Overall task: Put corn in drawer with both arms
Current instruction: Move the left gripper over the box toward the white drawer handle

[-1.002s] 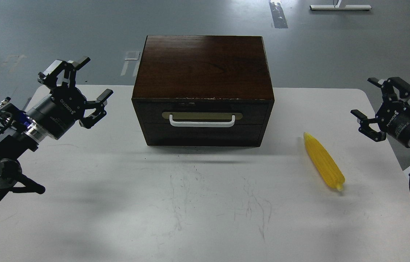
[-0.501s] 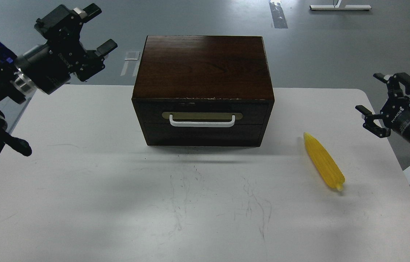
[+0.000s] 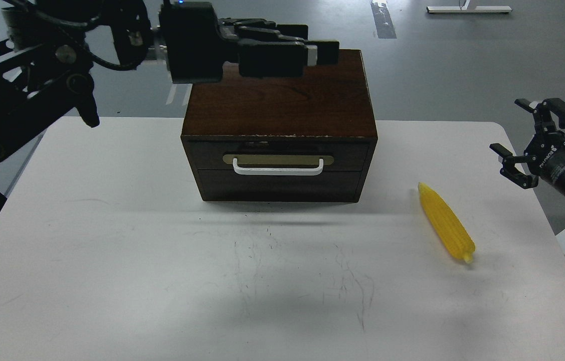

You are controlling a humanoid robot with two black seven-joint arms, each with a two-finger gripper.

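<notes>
The corn [image 3: 445, 223] lies on the white table [image 3: 112, 225], right of the dark-brown wooden box [image 3: 282, 105]. The drawer [image 3: 347, 153] is the box's upper front panel; it is shut, with its white bar handle [image 3: 277, 169] on a brass plate. My left gripper [image 3: 312, 50] hovers above the box's top, pointing right and seen side-on, so its fingers cannot be told apart. My right gripper [image 3: 509, 126] is open and empty at the table's right edge, right of and above the corn.
A plain handle-less panel [image 3: 279, 184] sits below the drawer. My left arm [image 3: 36, 90] stretches across the upper left. Grey floor lies behind the table, with a white stand base [image 3: 467, 9] far back.
My left arm has swung up and to the right, from the table's left side to above the box's top. My right gripper has drawn back slightly to the right. The corn and box have not moved.
</notes>
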